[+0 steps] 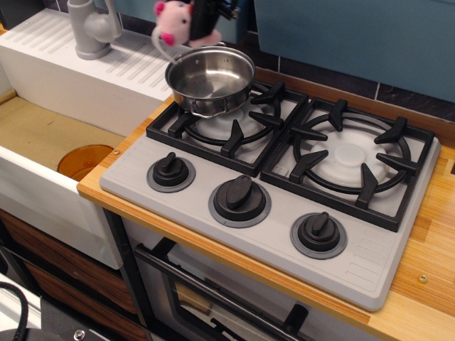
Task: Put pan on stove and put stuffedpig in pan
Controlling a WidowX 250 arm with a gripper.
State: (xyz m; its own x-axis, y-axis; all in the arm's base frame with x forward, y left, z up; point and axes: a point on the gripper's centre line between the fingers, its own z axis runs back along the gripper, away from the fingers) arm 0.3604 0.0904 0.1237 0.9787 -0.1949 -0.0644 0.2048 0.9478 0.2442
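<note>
The small fluffy pink plush pig (175, 21) hangs above the pan's rear-left rim, snout facing left, body lying roughly level. The dark gripper (206, 18) clamps its rear. The shiny steel round pan (211, 78) sits on the grey two-burner stove's (185, 206) left grate.

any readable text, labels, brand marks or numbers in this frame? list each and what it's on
None readable.
Stove: a patch of faint embossed lines at the front right corner, too small to read.
Knobs: no markings visible.
Pan, stuffedpig, gripper: no text visible.
</note>
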